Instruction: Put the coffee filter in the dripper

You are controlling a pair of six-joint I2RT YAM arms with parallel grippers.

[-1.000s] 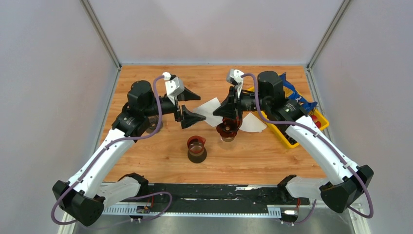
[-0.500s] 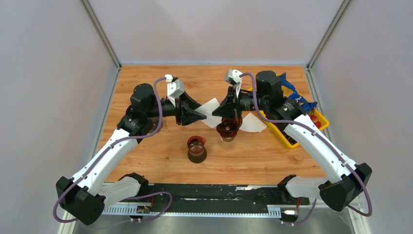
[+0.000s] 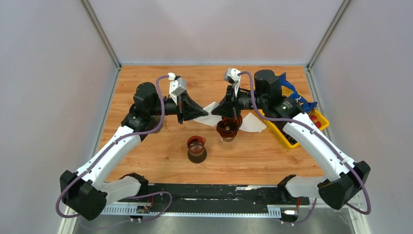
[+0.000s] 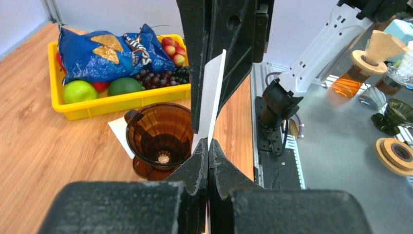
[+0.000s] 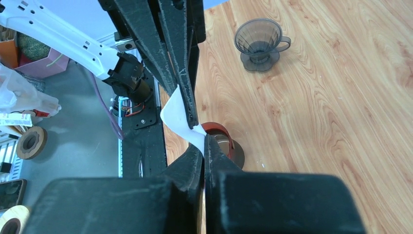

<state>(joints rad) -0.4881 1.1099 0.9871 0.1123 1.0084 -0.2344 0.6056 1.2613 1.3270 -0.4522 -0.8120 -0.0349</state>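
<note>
The coffee filter is a thin, plain white paper sheet, folded flat and slightly curved where it is pinched. It hangs in the air over the middle of the wooden table, just above and at about 10 o'clock of the amber dripper. From overhead its broad face shows, with paper spreading toward 12 o'clock and toward 6 o'clock from the pinch. Its long axis therefore runs roughly 12 to 6, across the line of the two arms. Which end is the narrow one I cannot tell. In the left wrist view it appears nearly edge-on, a white strip rising from the near fingertips toward the other arm's fingers. The left gripper reaches in from 9 o'clock with its fingers pressed together on one edge of the paper. The right gripper comes from 3 o'clock, also clamped on the paper, so the two sets of tips nearly meet. A second white filter lies flat on the table at 3 o'clock of the dripper, partly beneath it. A red-brown cup stands at 7 o'clock of the dripper. A yellow tray of fruit and a blue chip bag sits at the 3 o'clock edge.
</note>
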